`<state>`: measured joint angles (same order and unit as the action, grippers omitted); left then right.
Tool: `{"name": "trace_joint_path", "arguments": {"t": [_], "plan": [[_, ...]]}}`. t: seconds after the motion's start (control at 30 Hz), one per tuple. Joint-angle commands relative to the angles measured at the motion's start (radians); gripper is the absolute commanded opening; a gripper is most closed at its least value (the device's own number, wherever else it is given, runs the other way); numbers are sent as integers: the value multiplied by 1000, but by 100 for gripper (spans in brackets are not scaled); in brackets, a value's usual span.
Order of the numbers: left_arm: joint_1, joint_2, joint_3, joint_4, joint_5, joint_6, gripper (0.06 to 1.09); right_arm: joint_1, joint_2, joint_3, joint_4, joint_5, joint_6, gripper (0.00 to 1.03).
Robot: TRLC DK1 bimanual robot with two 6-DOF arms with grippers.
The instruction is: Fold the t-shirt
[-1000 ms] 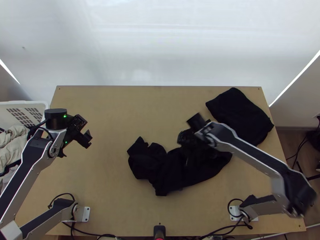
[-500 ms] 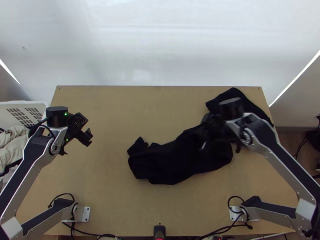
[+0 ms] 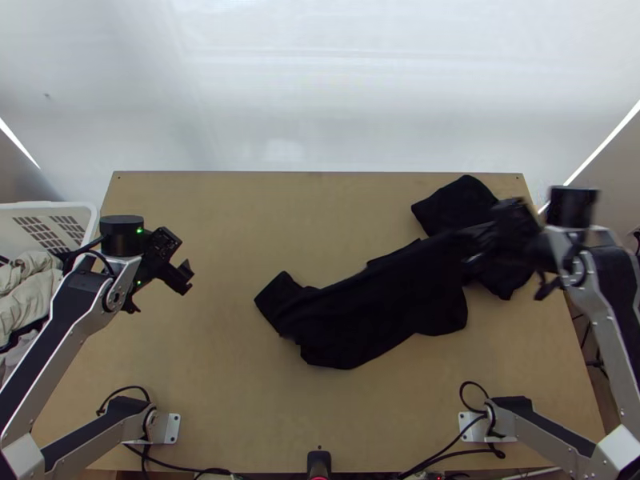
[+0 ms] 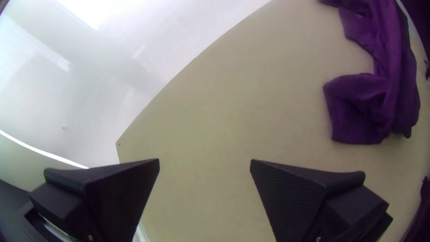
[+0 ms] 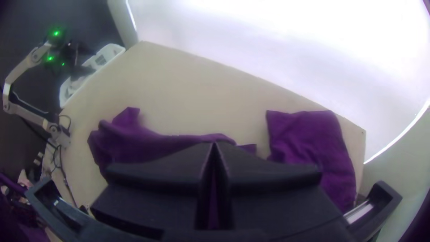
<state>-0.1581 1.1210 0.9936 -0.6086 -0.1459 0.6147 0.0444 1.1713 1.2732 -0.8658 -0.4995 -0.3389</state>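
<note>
The right gripper (image 5: 214, 145) pinches one end of the t-shirt (image 3: 376, 308), bunched across the top view's centre; the left gripper (image 3: 184, 277) gapes at centre left. Pulling farther right could muss the folded garment (image 3: 454, 204) at upper right.

1. The t-shirt (image 3: 376, 308) is cloth — dull and wrinkly.
2. The other cloth (image 3: 458, 205) is dull too, with little creases.
3. The table (image 3: 216, 336) looks like smooth, dull wood.
4. The basket (image 3: 74, 210) looks like smooth plastic.
5. The left arm (image 3: 96, 318) has smooth metal parts.
6. The left gripper (image 3: 162, 292) has dull fingers (image 4: 289, 192) — they have tiny rough lines.
</note>
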Motion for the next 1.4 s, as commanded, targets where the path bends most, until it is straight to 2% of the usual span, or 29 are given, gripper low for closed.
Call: {"name": "trace_joint_path", "arguments": {"t": [0.0, 0.27, 0.4, 0.77, 0.87, 0.97, 1.1, 1.23, 1.37], "plan": [[-35, -4, 16, -28, 63, -79, 104, -192, -47, 74, -7, -8, 57, 3], [-58, -1, 4, -28, 141, -109, 104, -304, -108, 146, -2, -5, 101, 3], [-83, 14, -10, -8, 146, -105, 104, -402, -130, 158, -6, -7, 110, 3], [-167, 125, -12, 18, 178, -116, 104, -538, -168, 100, -59, 6, 107, 3], [-208, 152, -13, 30, 186, -135, 104, -610, -162, 55, -98, 9, 97, 3], [-216, 172, -7, 52, 238, -162, 104, -681, -167, -2, -141, 9, 69, 3], [-219, 214, 19, 72, 261, -190, 104, -735, -185, -37, -176, 12, 35, 3], [-219, 267, 36, 107, 275, -194, 104, -744, -173, -83, -216, 90, 34, 3], [-218, 309, 51, 124, 292, -194, 104, -764, -183, -152, -260, 118, 17, 3]]}}
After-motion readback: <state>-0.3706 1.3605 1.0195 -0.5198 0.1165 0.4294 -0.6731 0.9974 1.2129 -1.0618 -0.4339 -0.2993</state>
